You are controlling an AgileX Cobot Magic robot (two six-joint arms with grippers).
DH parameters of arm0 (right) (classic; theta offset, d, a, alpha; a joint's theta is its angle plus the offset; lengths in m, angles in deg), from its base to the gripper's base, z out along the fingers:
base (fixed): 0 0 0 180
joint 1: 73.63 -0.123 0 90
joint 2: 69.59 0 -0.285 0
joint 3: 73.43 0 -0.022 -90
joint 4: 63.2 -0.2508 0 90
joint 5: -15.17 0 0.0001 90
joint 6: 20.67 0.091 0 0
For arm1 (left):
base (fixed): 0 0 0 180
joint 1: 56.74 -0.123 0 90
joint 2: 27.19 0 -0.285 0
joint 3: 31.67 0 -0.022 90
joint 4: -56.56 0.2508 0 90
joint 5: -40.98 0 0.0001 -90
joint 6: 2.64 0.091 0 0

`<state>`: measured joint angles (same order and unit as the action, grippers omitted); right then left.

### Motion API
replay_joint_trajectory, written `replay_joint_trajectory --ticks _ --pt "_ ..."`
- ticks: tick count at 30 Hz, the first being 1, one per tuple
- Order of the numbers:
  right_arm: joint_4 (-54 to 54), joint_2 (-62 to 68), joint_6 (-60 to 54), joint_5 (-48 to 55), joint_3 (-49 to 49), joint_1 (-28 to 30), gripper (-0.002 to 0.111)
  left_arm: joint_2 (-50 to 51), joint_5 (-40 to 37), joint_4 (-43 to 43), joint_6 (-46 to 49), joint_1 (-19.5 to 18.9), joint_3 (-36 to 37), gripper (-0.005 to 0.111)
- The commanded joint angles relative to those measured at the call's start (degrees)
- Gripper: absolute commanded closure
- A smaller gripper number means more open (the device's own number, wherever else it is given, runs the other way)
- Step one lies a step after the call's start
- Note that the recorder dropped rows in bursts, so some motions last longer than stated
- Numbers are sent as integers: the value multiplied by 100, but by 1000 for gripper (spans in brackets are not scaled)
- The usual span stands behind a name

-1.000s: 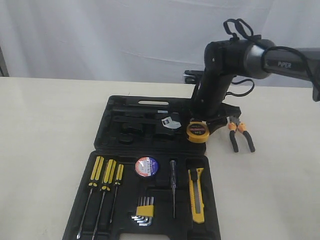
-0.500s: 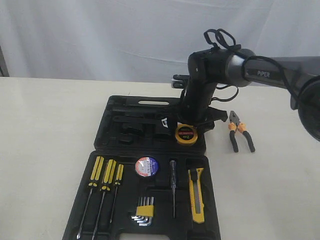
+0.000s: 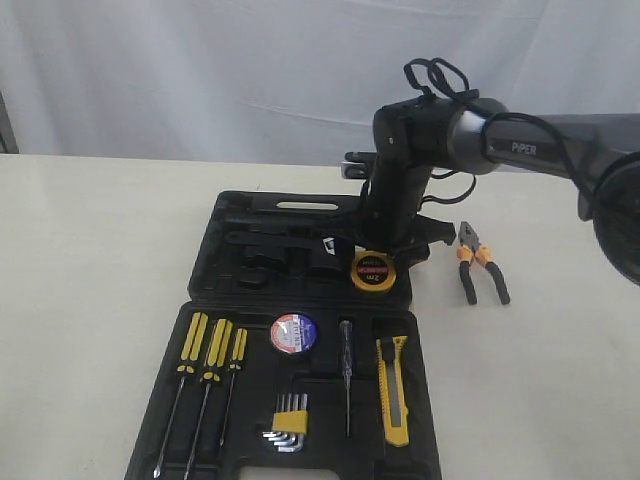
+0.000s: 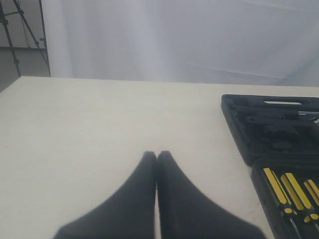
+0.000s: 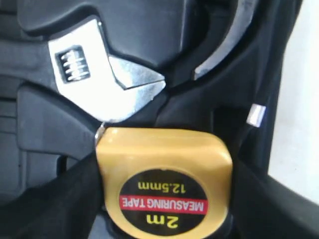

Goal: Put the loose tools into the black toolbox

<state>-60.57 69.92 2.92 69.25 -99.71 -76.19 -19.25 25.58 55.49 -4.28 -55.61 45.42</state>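
My right gripper (image 3: 373, 268) is shut on the round yellow 2m tape measure (image 3: 371, 271) (image 5: 164, 184), holding it low over the right end of the black toolbox's (image 3: 232, 205) far half, beside a silver wrench (image 5: 94, 74) in its recess. The orange-handled pliers (image 3: 480, 265) lie on the table right of the toolbox. The black tape roll (image 3: 293, 333) with its red-white-blue label and the yellow-black utility knife (image 3: 394, 390) rest in recesses of the near half. My left gripper (image 4: 156, 155) is shut on nothing, above bare table left of the toolbox (image 4: 239, 119).
Three yellow-handled screwdrivers (image 3: 210, 350), a hex key set (image 3: 287, 423) and a thin tester screwdriver (image 3: 346, 375) sit in the near half. A white curtain (image 3: 200, 70) backs the table. A tripod (image 4: 15, 30) stands beyond the table's far left corner.
My right gripper has carried the tape measure left from the toolbox's right edge to over its far half, and it has barely moved in the last half second.
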Motion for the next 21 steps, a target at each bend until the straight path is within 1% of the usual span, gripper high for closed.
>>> replay_joint_trajectory --ticks 1,9,10,11,12,13,17,19,21 --pt "87 -7 -29 225 -2 10 108 -16 -3 -14 -12 12 12 107" --pt "11 -132 -63 435 -2 10 108 -16 -3 -14 -2 12 12 107" --pt "11 -132 -105 500 -2 10 108 -16 -3 -14 -2 12 12 107" --pt "11 -132 -141 553 -2 10 106 -16 -3 -14 -2 12 12 107" --pt "11 -132 -185 601 -2 10 102 -16 -3 -14 -2 12 12 107" --pt "11 -132 -220 628 -2 10 96 -16 -3 -14 -2 12 12 107" --pt "11 -132 -221 631 -2 10 63 -16 -3 -14 -2 12 12 107" --pt "11 -132 -192 631 -2 10 51 -16 -3 -14 -12 12 12 107" --pt "11 -132 -176 631 -2 10 46 -16 -3 -14 -12 12 12 107"
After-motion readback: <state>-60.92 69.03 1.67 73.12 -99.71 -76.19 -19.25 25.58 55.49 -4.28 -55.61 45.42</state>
